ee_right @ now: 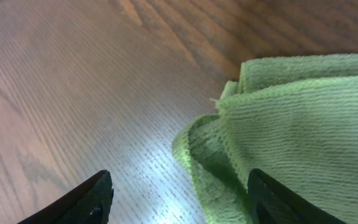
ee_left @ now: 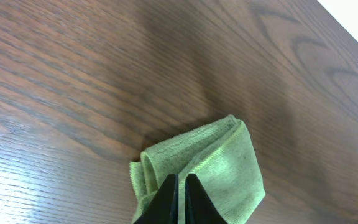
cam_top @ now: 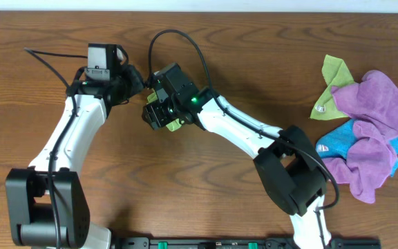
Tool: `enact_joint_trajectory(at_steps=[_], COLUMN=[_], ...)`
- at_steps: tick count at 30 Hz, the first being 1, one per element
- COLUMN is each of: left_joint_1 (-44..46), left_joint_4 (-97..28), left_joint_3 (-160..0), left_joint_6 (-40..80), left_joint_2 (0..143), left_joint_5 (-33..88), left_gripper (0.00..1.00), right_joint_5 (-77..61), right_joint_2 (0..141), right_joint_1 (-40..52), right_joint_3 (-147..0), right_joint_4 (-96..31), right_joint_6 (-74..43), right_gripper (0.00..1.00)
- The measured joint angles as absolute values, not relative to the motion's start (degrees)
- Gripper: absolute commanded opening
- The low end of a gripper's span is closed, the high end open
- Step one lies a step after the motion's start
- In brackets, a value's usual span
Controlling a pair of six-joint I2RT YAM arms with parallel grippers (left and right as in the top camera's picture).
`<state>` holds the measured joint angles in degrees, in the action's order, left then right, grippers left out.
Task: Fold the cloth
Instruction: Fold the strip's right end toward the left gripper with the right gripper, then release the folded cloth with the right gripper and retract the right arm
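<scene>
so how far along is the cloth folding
Done: the lime-green cloth lies on the table in a small layered bundle. In hand: the left gripper is shut over its edge, whether pinching it is unclear; the right gripper stands open beside it. Left: unclear, maybe more work on the cloth, maybe just backing both arms away.

Overhead looks straight down on the table [cam_top: 254, 41], robot's side at 6 o'clock. Left wrist view peers steeply down from close in, the cloth [ee_left: 204, 168] at 6 o'clock. Right wrist sits lower and nearer, cloth at 3 o'clock. All three share that cloth.
</scene>
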<state>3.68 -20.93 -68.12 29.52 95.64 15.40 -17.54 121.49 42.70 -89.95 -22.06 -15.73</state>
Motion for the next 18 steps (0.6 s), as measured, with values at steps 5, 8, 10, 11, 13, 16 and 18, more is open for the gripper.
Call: enact_joint_trajectory(at_steps=[5,8,10,11,13,16,18], left_joint_1=[1.28,-0.03,-0.73,-0.93,-1.13,-1.3,-1.3], left_joint_4=[-22.33,-23.55,-25.58,-26.44,-28.49,-32.21,-34.3], left_joint_3=[-68.12,-68.12,-68.12,-68.12,-68.12,-68.12,-68.14], left_joint_6=[29.1,28.58,28.71,28.51,28.36,28.62,28.73], left_joint_2=[93.49,91.59,90.15,89.67,88.95,88.18,88.18], left_joint_5=[15.0,14.98,15.0,15.03,15.29,17.76,19.66], left_gripper=[0.24,0.39,0.51,0.56,0.66,0.84,0.92], right_joint_5=[-15.84,-15.2,-14.26,-13.58,-12.51,-11.53,-10.9], right_joint_2=[121.08,119.0,116.53,115.13,112.25,105.43,101.71], right_joint_1=[41.95,40.21,38.59,37.76,36.12,32.71,31.05], right_joint_3=[-89.95,-89.95,-89.95,-89.95,-89.95,-90.06,-90.28], right_joint_4=[-22.0,-22.74,-24.43,-25.76,-28.67,-35.9,-41.43], right_joint_6=[-14.94,-14.15,-13.8,-13.74,-13.34,-11.18,-9.39], right_gripper=[0.73,0.77,0.8,0.82,0.98,0.99,0.99])
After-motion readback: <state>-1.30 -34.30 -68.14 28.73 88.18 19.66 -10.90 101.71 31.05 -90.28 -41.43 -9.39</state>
